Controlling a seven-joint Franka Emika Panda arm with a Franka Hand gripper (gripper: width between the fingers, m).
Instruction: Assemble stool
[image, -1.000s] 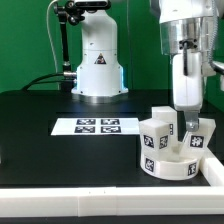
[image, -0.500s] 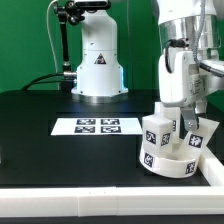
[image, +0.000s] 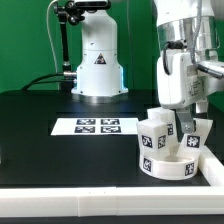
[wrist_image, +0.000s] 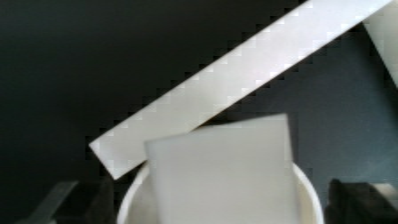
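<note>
The stool's round white seat lies at the exterior view's lower right, close to the table's front edge. Chunky tagged white legs stand on it, two on the left and one on the right. My gripper hangs straight down over the right leg. In the wrist view that leg fills the space between my dark fingers, which stand wide apart with a gap on each side. The gripper is open around the leg, and the seat's rim curves beneath.
The marker board lies flat on the black table, left of the seat. Behind it stands a white robot base with a cable. A white rail borders the table's front, and the one at its right side shows as a diagonal strip in the wrist view.
The gripper turned at the wrist while shut on the right leg. Its jaws have since spread and let the leg go, and the leg stays on the seat.
</note>
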